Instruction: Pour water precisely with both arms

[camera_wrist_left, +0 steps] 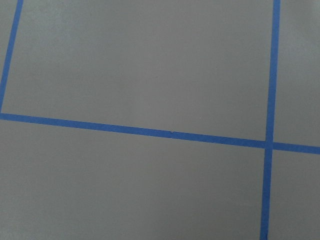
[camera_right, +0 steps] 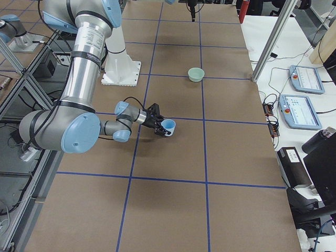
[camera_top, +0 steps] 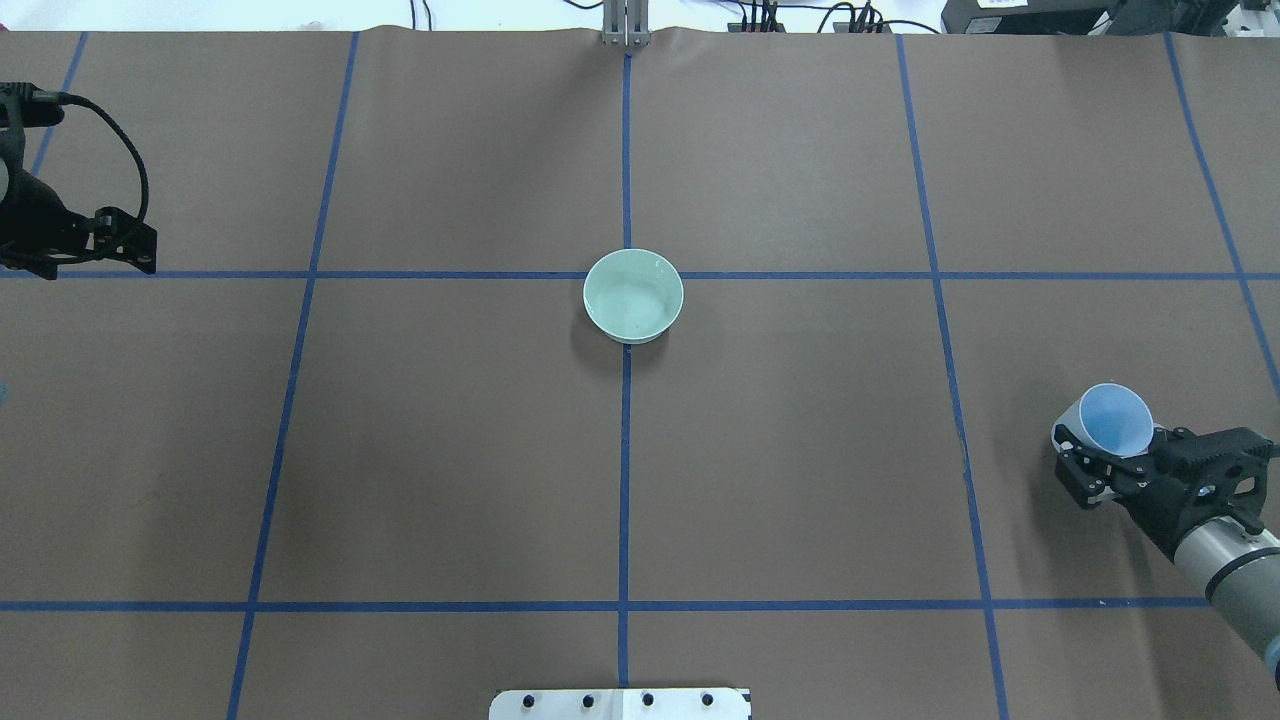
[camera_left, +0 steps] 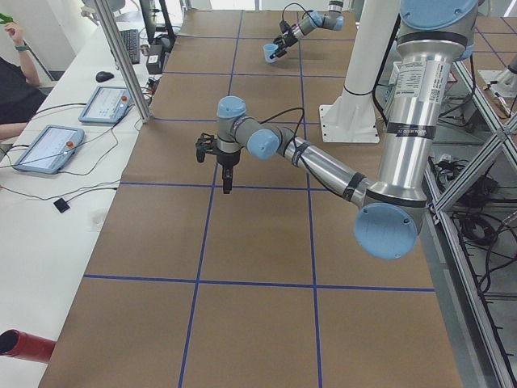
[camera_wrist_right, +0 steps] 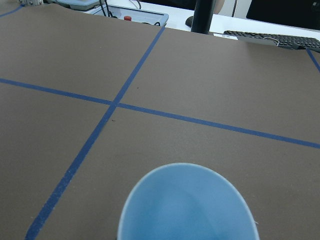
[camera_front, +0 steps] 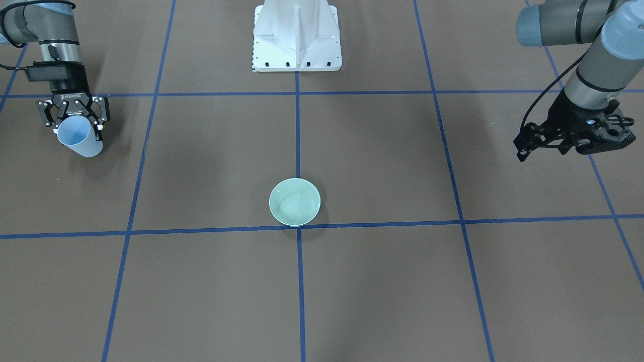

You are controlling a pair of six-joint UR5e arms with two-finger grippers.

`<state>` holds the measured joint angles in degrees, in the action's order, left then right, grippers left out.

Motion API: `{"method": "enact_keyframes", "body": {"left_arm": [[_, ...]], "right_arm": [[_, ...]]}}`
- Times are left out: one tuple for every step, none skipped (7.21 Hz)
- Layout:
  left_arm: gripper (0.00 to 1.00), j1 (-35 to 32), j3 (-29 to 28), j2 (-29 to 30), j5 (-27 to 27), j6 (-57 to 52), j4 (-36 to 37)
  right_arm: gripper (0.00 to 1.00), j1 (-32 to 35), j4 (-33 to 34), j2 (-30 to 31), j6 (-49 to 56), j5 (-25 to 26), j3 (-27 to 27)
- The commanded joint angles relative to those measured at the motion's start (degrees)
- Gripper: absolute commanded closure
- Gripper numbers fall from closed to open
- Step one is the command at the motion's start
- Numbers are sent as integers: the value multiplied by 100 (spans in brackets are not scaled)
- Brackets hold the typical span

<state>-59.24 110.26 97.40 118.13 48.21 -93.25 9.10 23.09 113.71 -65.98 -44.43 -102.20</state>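
My right gripper (camera_front: 76,128) is shut on a light-blue cup (camera_front: 79,138), held tilted low over the table at the robot's right; the pair also shows in the overhead view, gripper (camera_top: 1110,442) and cup (camera_top: 1115,418). The cup's rim fills the bottom of the right wrist view (camera_wrist_right: 187,205). A pale-green bowl (camera_front: 295,202) stands at the table's middle on a tape crossing (camera_top: 633,296). My left gripper (camera_front: 522,150) hangs empty over the robot's far left (camera_top: 148,255), fingers apart. The left wrist view shows only table and tape.
The white bolted pedestal (camera_front: 297,40) stands at the robot's side of the table. Blue tape lines (camera_top: 625,450) grid the brown tabletop. An operators' desk with tablets (camera_left: 48,149) and an aluminium post (camera_left: 121,56) runs along the far side.
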Motion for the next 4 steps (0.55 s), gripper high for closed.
{"method": "enact_keyframes", "body": {"left_arm": [[0, 0, -31, 7, 0, -5, 0], [0, 0, -31, 7, 0, -5, 0], [0, 0, -31, 7, 0, -5, 0], [0, 0, -31, 7, 0, -5, 0]], "right_arm": [[1, -31, -7, -42, 6, 75, 16], [1, -31, -24, -42, 6, 66, -1], [1, -14, -320, -8, 102, 23, -2], [1, -5, -488, 71, 286, 13, -19]]}}
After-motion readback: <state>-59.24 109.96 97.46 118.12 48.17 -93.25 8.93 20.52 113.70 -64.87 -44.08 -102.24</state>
